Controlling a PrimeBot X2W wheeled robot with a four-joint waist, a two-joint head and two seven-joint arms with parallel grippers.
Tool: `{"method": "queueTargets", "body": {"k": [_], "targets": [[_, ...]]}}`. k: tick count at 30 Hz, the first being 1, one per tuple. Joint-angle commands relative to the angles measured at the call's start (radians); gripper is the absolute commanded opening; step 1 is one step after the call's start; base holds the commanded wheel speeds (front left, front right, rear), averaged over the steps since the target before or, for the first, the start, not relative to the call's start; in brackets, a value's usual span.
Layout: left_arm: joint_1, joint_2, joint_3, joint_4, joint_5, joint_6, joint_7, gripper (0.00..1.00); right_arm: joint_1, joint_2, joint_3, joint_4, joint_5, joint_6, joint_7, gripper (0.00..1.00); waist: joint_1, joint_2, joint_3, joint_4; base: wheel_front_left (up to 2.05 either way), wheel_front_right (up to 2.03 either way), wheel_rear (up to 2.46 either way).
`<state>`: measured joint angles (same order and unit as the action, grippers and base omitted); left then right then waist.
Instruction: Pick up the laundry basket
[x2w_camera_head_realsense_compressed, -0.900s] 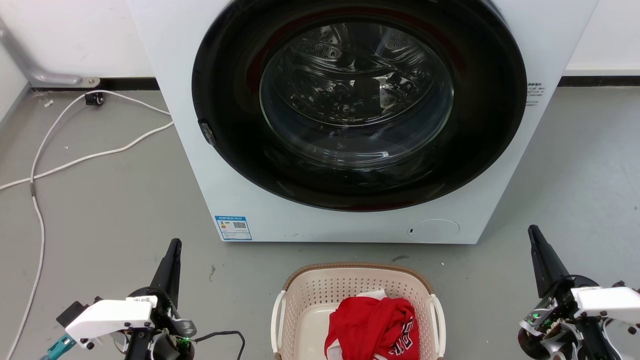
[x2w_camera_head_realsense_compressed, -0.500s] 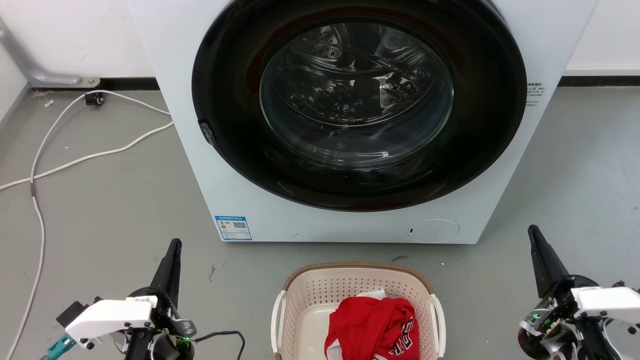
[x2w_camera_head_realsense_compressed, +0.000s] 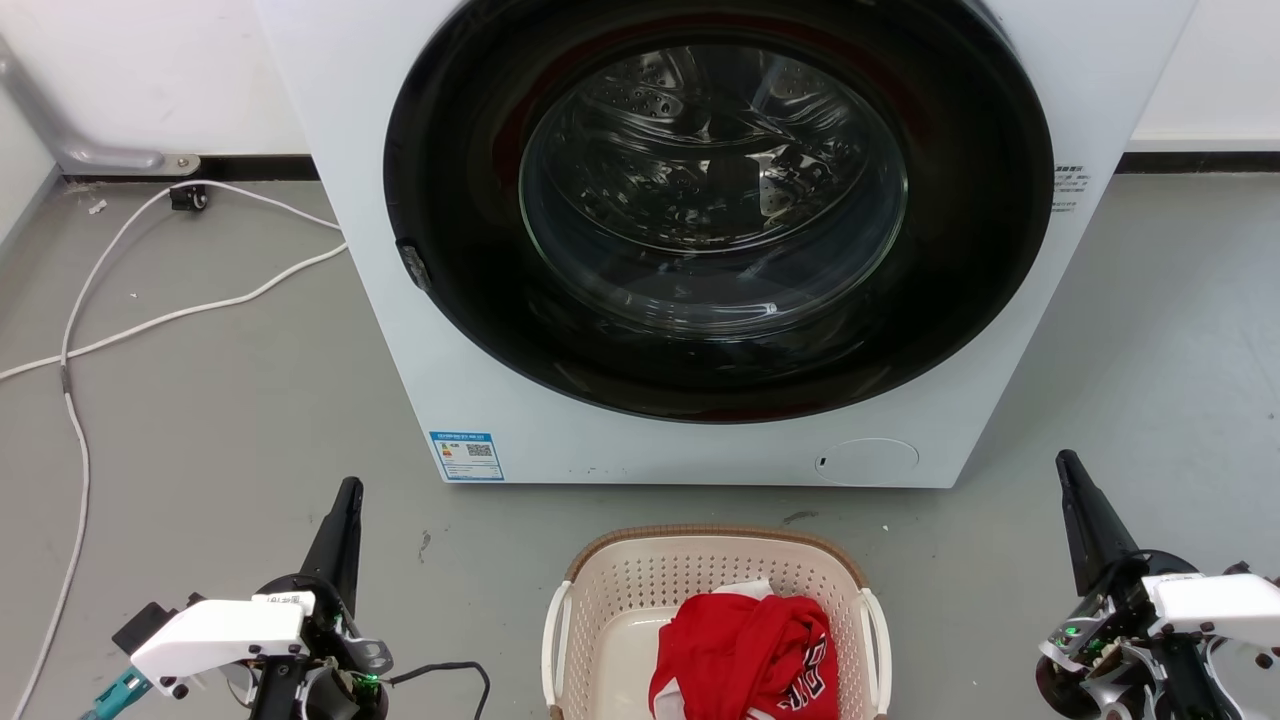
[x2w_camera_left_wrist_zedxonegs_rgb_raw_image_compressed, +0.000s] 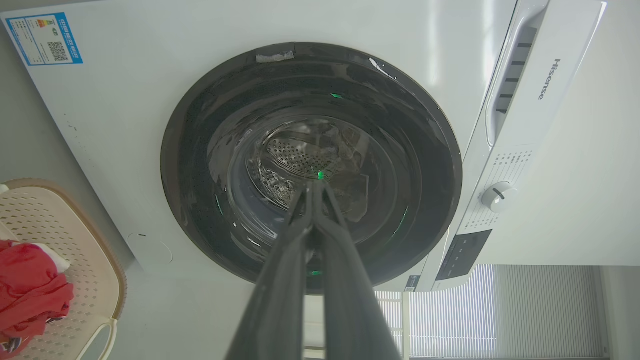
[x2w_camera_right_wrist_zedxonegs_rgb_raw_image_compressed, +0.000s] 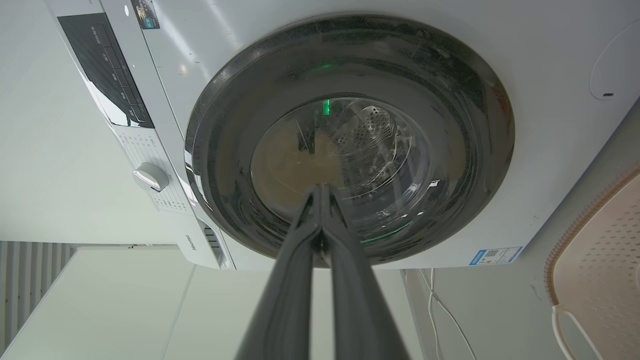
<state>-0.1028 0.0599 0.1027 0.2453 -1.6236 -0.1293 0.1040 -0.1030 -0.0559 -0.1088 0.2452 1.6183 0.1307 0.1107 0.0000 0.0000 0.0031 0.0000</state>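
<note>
Both closed, left pincer (x2w_camera_head_realsense_compressed: 348, 490) and right pincer (x2w_camera_head_realsense_compressed: 1065, 462) flank the laundry basket (x2w_camera_head_realsense_compressed: 640, 580).

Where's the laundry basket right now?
In the head view, the laundry basket sits on the floor at bottom centre, just in front of the washing machine, between the left gripper and right gripper, touching neither.

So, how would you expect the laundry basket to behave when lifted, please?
The laundry basket looks like rigid perforated plastic, so probably stiff and light. The red garment heaped toward its right may tilt it slightly that way.
</note>
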Motion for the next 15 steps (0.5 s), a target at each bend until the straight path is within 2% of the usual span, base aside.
{"method": "queueTargets", "body": {"k": [1, 7, 8, 15], "targets": [[-0.010, -0.002, 0.003, 0.001, 0.003, -0.003, 0.004, 0.00, -0.011, 0.003, -0.001, 0.001, -0.004, 0.000, 0.003, 0.00, 0.0000, 0.0000, 0.000, 0.000, 0.00, 0.00, 0.00], [-0.010, -0.002, 0.004, 0.001, 0.004, -0.003, 0.005, 0.00, -0.011, 0.004, -0.002, 0.001, -0.004, 0.000, 0.003, 0.00, 0.0000, 0.0000, 0.000, 0.000, 0.00, 0.00, 0.00], [0.000, -0.001, 0.001, 0.000, 0.001, 0.000, 0.000, 1.00, 0.000, 0.000, -0.001, 0.000, 0.000, 0.000, 0.000, 1.00, 0.0000, 0.0000, 0.000, 0.000, 0.00, 0.00, 0.00], [0.029, -0.008, -0.007, 0.011, 0.013, 0.001, -0.021, 1.00, 0.032, 0.003, 0.012, 0.008, -0.004, 0.000, -0.020, 1.00, 0.0000, 0.0000, 0.001, 0.000, 0.00, 0.00, 0.00]]}}
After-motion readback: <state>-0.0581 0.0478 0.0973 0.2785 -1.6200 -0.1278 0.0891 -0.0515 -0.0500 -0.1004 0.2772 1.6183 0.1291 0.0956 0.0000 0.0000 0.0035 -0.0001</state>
